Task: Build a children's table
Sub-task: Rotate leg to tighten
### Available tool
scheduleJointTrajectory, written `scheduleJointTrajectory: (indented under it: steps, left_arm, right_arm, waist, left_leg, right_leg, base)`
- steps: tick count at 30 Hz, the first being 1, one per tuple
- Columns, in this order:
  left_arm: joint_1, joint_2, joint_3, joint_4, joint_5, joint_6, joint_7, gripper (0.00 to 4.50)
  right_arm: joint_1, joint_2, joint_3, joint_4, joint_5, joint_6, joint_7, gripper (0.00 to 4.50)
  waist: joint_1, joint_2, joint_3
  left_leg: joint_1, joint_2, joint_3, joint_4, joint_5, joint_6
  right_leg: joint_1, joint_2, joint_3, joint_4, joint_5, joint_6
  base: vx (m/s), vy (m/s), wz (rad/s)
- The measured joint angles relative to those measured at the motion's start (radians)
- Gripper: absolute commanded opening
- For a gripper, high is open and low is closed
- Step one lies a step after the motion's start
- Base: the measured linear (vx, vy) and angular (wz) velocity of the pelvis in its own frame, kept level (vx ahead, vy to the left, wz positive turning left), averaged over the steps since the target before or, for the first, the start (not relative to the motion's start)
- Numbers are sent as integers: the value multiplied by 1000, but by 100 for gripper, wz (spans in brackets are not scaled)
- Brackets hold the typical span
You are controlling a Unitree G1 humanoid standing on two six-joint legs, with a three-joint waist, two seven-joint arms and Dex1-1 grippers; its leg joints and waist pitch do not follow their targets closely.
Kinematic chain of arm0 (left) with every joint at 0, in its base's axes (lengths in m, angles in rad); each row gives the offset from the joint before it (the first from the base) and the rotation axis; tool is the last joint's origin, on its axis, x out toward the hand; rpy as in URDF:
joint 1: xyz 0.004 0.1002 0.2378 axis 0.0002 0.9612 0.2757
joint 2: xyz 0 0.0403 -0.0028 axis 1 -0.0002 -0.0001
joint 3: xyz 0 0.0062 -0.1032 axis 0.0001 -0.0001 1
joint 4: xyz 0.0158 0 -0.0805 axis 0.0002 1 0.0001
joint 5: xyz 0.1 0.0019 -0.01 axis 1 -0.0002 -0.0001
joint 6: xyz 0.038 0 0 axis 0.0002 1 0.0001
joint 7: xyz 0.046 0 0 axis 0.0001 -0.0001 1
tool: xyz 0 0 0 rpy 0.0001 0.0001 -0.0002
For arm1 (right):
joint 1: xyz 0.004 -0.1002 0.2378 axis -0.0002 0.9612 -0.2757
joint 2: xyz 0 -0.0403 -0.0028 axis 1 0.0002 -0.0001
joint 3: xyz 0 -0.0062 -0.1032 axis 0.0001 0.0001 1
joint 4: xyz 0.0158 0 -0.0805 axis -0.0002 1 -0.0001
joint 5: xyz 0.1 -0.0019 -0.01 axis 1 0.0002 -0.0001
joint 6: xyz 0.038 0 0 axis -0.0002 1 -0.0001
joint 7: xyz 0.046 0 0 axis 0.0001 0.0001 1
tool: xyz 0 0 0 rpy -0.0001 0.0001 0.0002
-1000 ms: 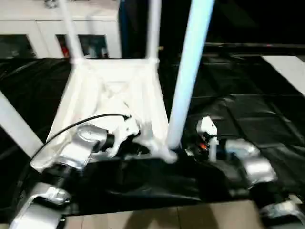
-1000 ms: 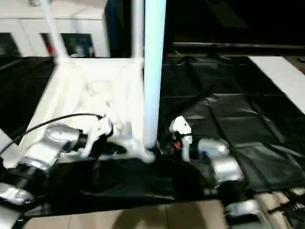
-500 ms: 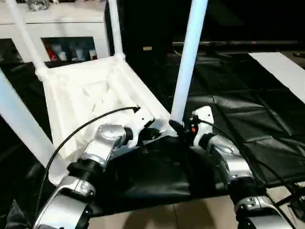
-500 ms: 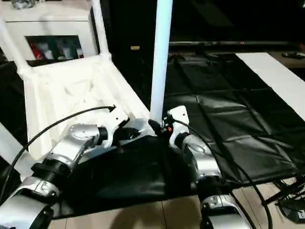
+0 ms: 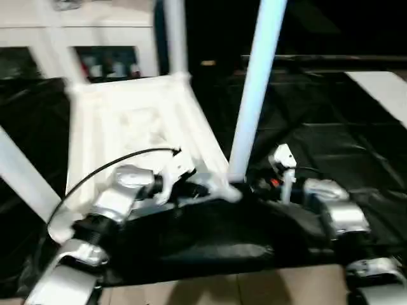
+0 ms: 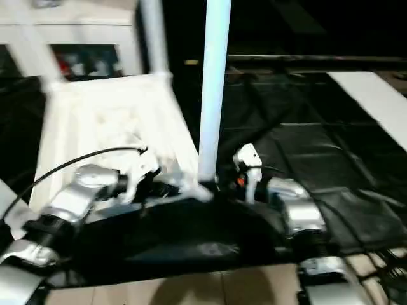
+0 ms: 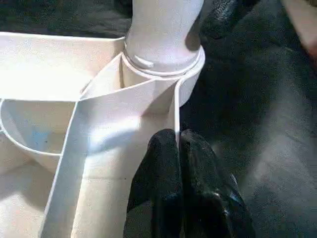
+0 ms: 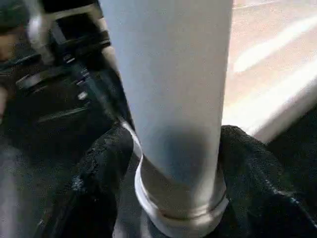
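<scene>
The children's table lies upside down, white, ribbed underside up, with its legs pointing up. My left gripper is at the near right corner, shut on the table's rim wall just below the corner socket. The near right leg stands in that socket. My right gripper is shut on this leg's base, one black finger on each side of it. Another leg rises at the far right corner and one at the near left.
A black sheet covers the surface under and around the table. A white cabinet with glass doors stands behind. A white board lies at the far right. Tiled floor runs along the near edge.
The view has swung only a little, so the camera barely moved. The table looks turned slightly back toward square. Both grippers stay at the near right corner.
</scene>
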Motion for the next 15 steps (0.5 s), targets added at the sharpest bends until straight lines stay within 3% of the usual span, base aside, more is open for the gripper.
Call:
scheduleJointTrajectory:
  steps: [5,11,15]
  left_arm:
    - [7,23,-16,-23,-3,0,-74,0]
    - [9,35,-25,-31,-11,0,-98,0]
    - [11,32,-25,-40,-12,1,-100,0]
  right_arm:
    - [1,-6,38,-19,-4,12,64,290]
    - [5,-9,50,-45,-3,33,79,232]
    - [18,-18,56,-78,-3,41,79,217]
  waist:
    - [21,0,0]
    - [22,0,0]
    - [25,0,0]
  left_leg:
    - [0,0,0,1,0,0]
    - [0,0,0,1,0,0]
    - [0,0,0,1,0,0]
  right_leg:
    - [0,0,0,0,0,0]
    - [0,0,0,0,0,0]
    - [0,0,0,0,0,0]
  base:
    - [0,0,0]
    - [0,0,0]
    - [0,0,0]
